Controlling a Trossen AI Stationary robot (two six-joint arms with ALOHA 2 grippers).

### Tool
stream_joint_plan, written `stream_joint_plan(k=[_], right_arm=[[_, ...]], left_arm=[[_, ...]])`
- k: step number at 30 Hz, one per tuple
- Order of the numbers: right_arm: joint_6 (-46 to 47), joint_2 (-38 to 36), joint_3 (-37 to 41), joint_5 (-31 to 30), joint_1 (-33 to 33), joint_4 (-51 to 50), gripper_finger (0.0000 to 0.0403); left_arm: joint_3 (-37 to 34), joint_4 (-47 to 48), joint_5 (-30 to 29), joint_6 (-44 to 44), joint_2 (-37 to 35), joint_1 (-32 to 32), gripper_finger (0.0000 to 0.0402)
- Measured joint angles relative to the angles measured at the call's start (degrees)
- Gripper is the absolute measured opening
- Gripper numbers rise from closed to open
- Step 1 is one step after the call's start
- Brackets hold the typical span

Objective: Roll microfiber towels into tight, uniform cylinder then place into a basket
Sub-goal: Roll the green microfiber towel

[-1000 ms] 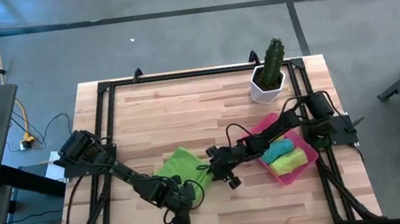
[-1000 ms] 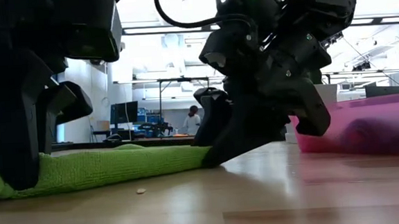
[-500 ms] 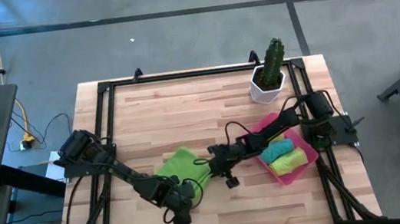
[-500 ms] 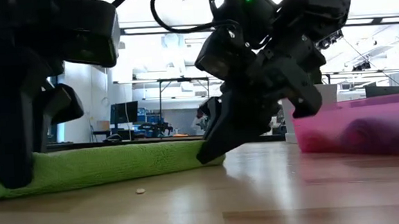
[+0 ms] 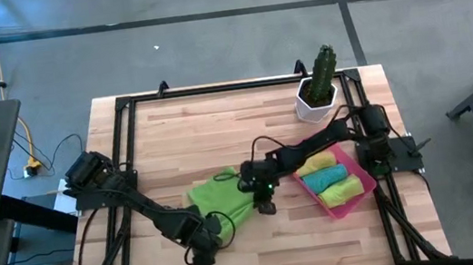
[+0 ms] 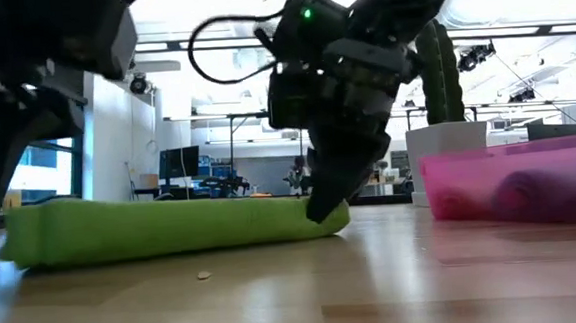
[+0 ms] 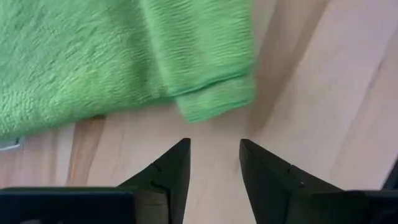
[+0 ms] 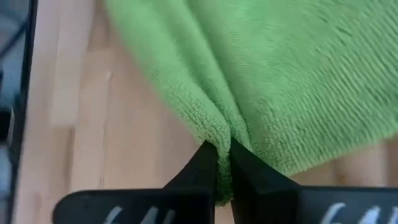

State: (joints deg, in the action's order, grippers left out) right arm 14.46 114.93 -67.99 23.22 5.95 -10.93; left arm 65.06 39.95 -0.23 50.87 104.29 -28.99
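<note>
A lime green microfiber towel (image 5: 219, 194) lies on the wooden table left of the basket (image 5: 367, 184); in the low view it is a thick flat band (image 6: 162, 227). My right gripper (image 5: 262, 200) is shut on its right end. My left gripper (image 7: 214, 146) stands open above bare wood just off the towel's near corner (image 7: 214, 99), with nothing between its fingers. The pink-red basket (image 6: 510, 183) holds a rolled teal towel (image 5: 327, 178) and a rolled yellow towel (image 5: 341, 192). My right gripper pinches a bunched fold of the towel's right edge (image 8: 214, 127) between its two fingers. The fingers slant down at it from above and from the table's right side (image 6: 323, 211). How many layers are held cannot be told. The rest of the towel lies slack on the table.
A white pot with a green cactus (image 5: 316, 99) stands at the far right, behind the basket. A black frame (image 5: 123, 106) runs round the table's edges. Bare wood lies along the far half (image 5: 217, 126) and near the front edge.
My left gripper has let go of the towel's near left end and risen clear of it. My right gripper has shut on the towel's right edge, rolled about its wrist and gone a little up. The towel now looks thicker in the low view.
</note>
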Motion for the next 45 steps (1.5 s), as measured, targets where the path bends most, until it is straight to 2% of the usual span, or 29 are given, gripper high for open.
stream_joint_plan(k=[3,7,15,18,24,30,34,41,45], right_arm=[[6.2,0.0,0.5,1.8,-2.0,0.6,0.0003],[12.1,0.6,0.5,9.8,-4.5,1.2,0.0003],[23.3,5.7,0.1,21.9,-7.9,2.8,0.0003],[24.8,6.3,0.1,22.9,-8.4,2.8,0.0005],[26.0,6.3,-1.1,22.9,-8.6,2.7,0.0006],[26.0,6.4,-2.1,22.8,-8.3,2.4,0.0006],[25.8,6.4,-2.1,22.8,-8.2,2.0,0.0007],[25.6,6.4,-2.1,22.5,-8.2,1.7,0.0007],[25.6,6.4,-2.1,22.5,-8.2,1.7,0.0007]], left_arm=[[1.9,0.0,-0.7,-1.0,0.0,-0.6,0.0128],[5.4,-0.4,-3.1,-3.5,-0.1,-1.7,0.0125],[7.0,-2.7,-19.1,-8.2,0.0,-2.0,0.0125],[7.0,-2.2,-21.9,-10.8,1.2,-2.0,0.0125],[7.0,-1.3,-23.2,-15.9,5.2,-2.2,0.0125],[7.0,9.3,-28.0,-11.5,7.0,-0.9,0.0125],[7.0,11.5,-30.7,-11.0,6.4,-0.2,0.0125],[5.0,9.9,-30.3,-14.5,6.4,2.3,0.0125],[3.2,9.1,-27.1,-16.1,6.4,4.2,0.0125]])
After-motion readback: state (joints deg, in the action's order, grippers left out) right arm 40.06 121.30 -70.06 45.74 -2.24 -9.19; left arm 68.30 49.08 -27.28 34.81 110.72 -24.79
